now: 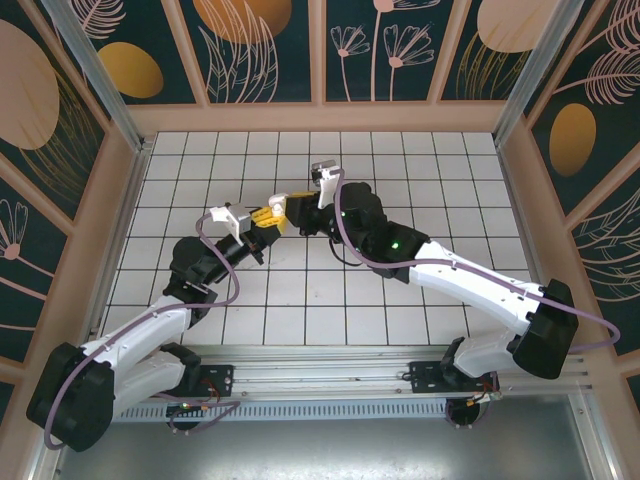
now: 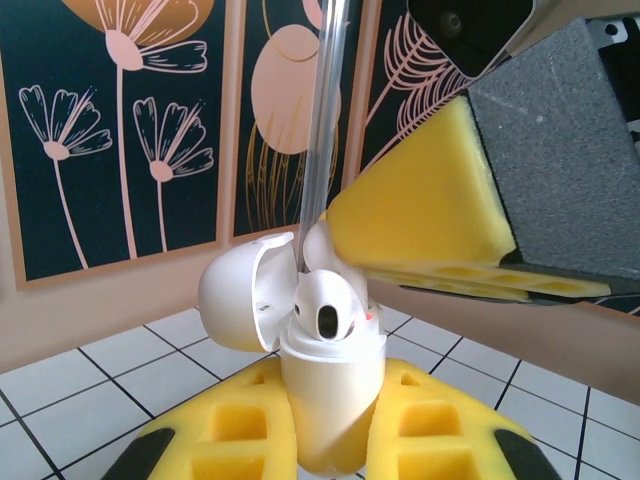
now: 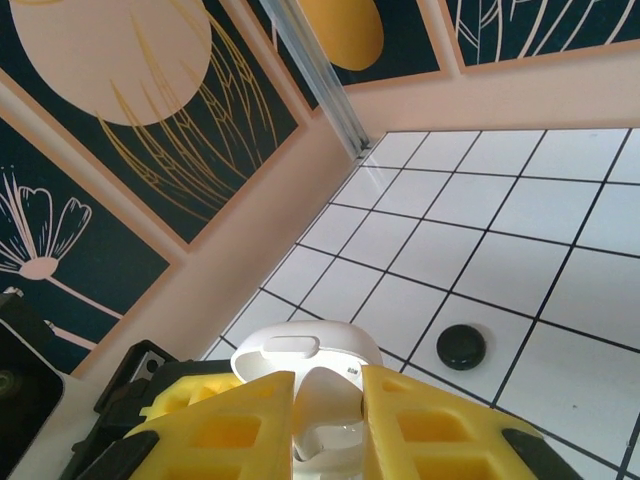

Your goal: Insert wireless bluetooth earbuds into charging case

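The white-tiled worktop carries both arms. The left arm reaches forward and to the right. The right arm reaches forward and to the left, so the two wrists meet over the middle of the worktop. The left fingers are clamped on the lower body of the white case, holding it upright with its lid swung open to one side. The right fingers tilt in over the case, drawn close on a white earbud just above the opening. A second white earbud sits in the case. A round black disc lies on a tile nearby.
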Controlling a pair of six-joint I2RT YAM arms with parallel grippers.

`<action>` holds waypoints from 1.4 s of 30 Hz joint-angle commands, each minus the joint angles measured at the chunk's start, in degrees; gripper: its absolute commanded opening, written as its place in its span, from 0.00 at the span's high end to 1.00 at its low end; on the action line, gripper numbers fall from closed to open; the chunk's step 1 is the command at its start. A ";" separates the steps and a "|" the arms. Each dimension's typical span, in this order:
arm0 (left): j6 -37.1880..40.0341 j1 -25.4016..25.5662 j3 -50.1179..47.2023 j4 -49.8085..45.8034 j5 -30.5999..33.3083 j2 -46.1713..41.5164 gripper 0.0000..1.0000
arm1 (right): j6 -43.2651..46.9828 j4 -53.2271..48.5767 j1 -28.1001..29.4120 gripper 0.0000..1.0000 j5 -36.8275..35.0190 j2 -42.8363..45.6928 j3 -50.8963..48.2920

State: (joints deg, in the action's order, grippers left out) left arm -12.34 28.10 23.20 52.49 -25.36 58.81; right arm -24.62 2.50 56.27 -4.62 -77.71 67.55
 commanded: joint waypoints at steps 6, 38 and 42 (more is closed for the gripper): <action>-0.64 0.30 1.17 2.26 0.32 -0.89 1.00 | -1.13 -3.02 0.86 0.78 1.35 -1.21 0.74; 3.71 0.29 0.38 -5.68 -12.39 -7.92 1.00 | -6.73 -9.73 -18.69 0.47 36.22 0.94 9.20; 4.34 0.29 1.98 -7.08 -14.78 -7.80 1.00 | -8.76 -7.33 -19.18 0.53 45.80 -2.30 8.91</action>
State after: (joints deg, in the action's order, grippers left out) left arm -9.56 28.10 23.18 46.26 -36.14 51.51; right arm -30.39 -8.03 37.10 28.51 -77.69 77.10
